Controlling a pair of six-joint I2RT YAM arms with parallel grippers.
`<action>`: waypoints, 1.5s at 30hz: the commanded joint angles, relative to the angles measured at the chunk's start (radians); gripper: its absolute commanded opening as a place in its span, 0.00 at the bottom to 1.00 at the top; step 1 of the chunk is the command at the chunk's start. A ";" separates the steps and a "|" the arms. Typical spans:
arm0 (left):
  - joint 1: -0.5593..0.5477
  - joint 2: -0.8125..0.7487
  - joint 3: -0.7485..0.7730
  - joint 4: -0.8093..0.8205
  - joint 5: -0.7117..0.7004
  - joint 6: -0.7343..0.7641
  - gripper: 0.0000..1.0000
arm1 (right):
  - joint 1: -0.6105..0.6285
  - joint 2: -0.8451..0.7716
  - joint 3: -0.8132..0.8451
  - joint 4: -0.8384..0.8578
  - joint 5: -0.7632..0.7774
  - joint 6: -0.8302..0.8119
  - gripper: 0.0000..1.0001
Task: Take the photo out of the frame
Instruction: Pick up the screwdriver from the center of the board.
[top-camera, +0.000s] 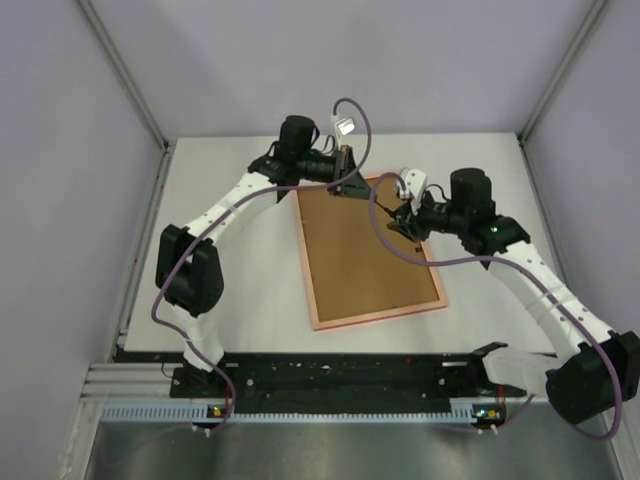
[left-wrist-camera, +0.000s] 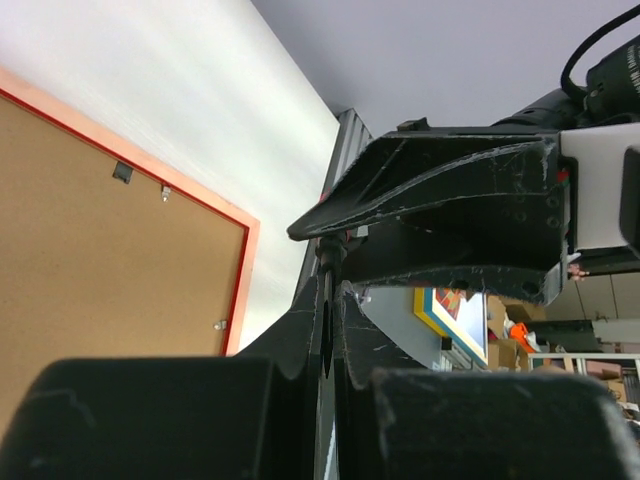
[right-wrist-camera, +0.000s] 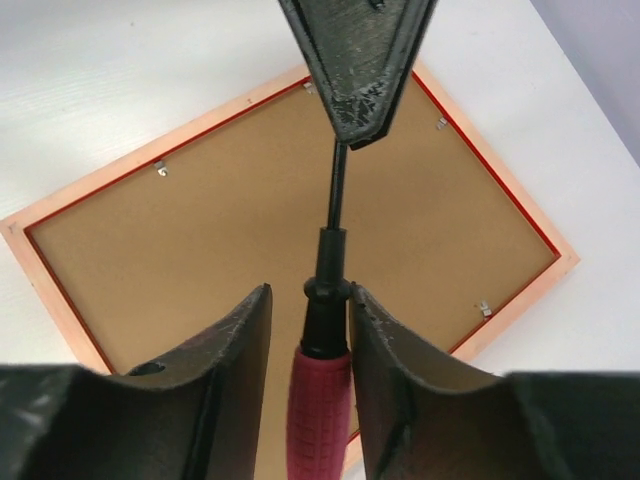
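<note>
1. The left gripper (left-wrist-camera: 326, 305) has its jaws pressed together on the thin shaft of a screwdriver (right-wrist-camera: 320, 400).
2. The right gripper (right-wrist-camera: 310, 305) has its jaws part open around the red handle.
3. The frame (top-camera: 370, 250) lies back up on the white table (top-camera: 250, 300), between grey walls (top-camera: 350, 60); the photo is hidden.

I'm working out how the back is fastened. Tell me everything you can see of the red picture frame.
The frame lies flat and face down on the white table, skewed, one short side towards the arms. Its rim looks like pale orange-pink wood with a thin red inner line. A brown board-like back fills it, held by small metal tabs along the inner edge. The photo is hidden. Nothing visibly rests on it.
</note>
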 joint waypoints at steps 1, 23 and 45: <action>-0.002 -0.062 -0.004 0.109 0.042 -0.038 0.00 | 0.031 0.011 0.008 0.016 -0.019 -0.016 0.41; 0.039 -0.084 -0.064 0.348 0.113 -0.222 0.00 | 0.036 -0.084 -0.082 0.139 -0.016 0.011 0.00; 0.218 -0.068 0.122 -0.277 -0.106 0.288 0.98 | 0.034 0.017 0.063 -0.216 0.226 -0.028 0.00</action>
